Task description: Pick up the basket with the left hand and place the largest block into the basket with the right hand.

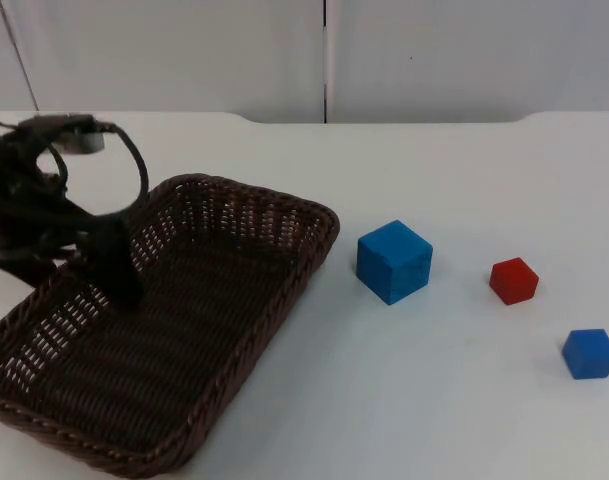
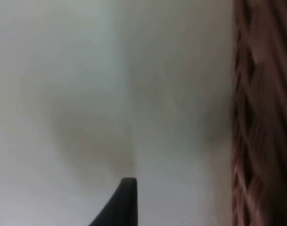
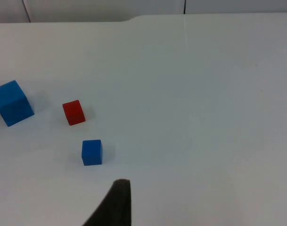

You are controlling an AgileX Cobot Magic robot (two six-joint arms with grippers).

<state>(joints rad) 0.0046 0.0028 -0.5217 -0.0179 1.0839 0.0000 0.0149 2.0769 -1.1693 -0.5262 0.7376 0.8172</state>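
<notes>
A: Top view: left gripper (image 1: 119, 285) is down at the left wall of the dark brown woven wicker basket (image 1: 234, 330), black arm across it. It's apart, not clamped on the rim. The basket looks tilted, near end toward the camera.

B: Risk?

A: A thin-rim grab could slip or tip. The large blue cube (image 1: 394, 261) sits just beside the basket's right rim; a swing could knock it.

B: Left wrist?

A: Weave (image 2: 263, 117) beside a fingertip (image 2: 127, 197), white table between. No grip info.

B: Right wrist?

A: Right arm waits, its gripper state unreadable. Small red cube (image 3: 74, 112) and small blue cube (image 3: 92, 152) near the large one (image 3: 11, 102); wrong-blue pick possible.
</notes>
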